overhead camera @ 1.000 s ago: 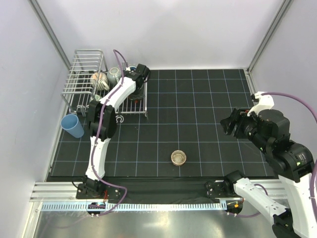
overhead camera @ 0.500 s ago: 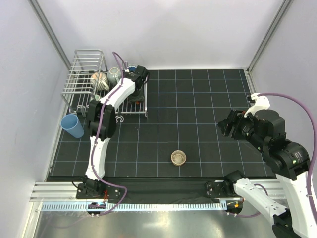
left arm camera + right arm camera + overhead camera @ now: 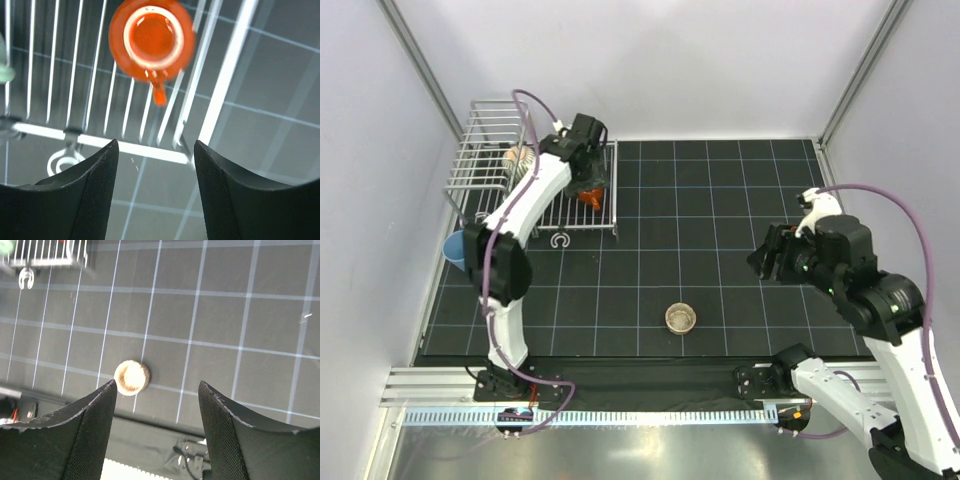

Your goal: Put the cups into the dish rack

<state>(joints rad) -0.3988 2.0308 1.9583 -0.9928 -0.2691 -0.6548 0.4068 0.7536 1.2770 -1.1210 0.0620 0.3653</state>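
The black gridded table (image 3: 720, 200) bears dish rack (image 3: 552, 212), tan cup (image 3: 681, 318) and blue tumbler (image 3: 452, 246).

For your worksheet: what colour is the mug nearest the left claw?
Orange mug; left wrist view.

Left fingers (image 3: 85, 200) lifted clear of orange cup (image 3: 151, 40).

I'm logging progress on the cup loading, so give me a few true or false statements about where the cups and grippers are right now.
1. The orange cup sits upside down in the dish rack. True.
2. The left gripper grips the orange cup. False: it is open and clear of the cup.
3. The small tan cup is in the rack. False: it stands on the black mat, outside the rack.
4. The right gripper is open and holds nothing. True.
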